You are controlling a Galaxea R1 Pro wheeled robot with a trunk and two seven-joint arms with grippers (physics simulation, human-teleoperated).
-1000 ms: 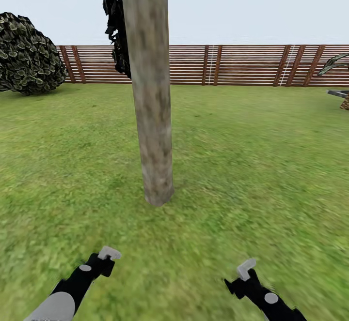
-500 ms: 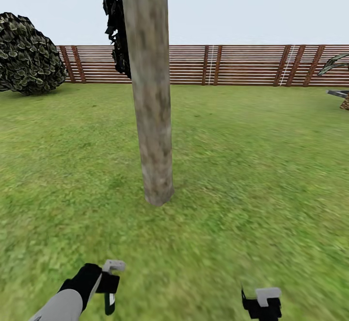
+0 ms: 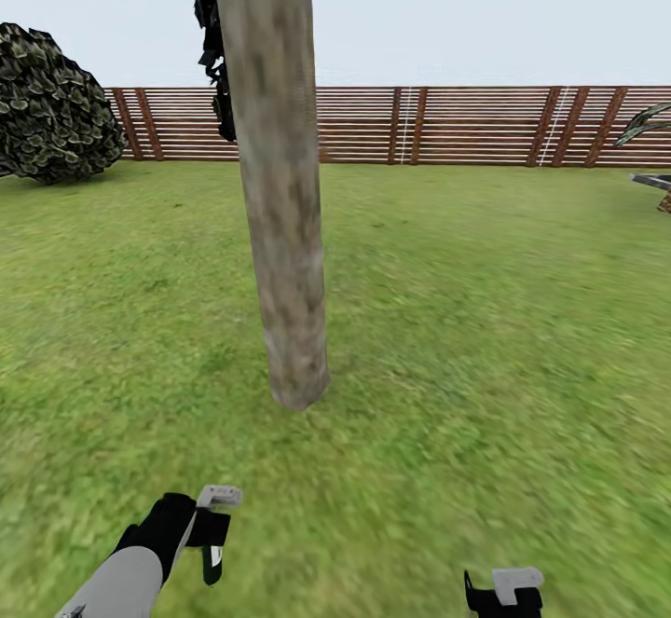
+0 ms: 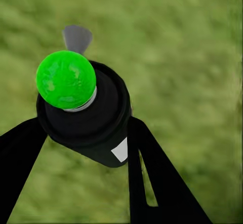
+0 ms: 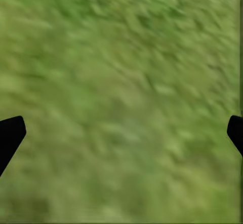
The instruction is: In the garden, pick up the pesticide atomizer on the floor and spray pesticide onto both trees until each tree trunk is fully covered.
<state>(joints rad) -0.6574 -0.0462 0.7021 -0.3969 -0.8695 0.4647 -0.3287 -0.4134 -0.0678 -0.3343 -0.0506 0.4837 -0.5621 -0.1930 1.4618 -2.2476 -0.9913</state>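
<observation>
Left gripper (image 4: 83, 148): clamped around the pesticide atomizer (image 4: 86, 117), carried ready for spraying.
Right gripper (image 5: 121, 133): spread wide, nothing held.
Tree trunk (image 3: 280, 226): faced, spray target.

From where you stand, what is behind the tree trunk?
Behind the trunk I see lawn, the slat fence and dark foliage sticking out on its left side. The fence part straight behind it is covered.

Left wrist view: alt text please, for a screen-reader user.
The left gripper clamps a dark green-black spray bottle with a bright green cap; one black finger presses each side. Its small white label shows, above blurred green lawn.
</observation>
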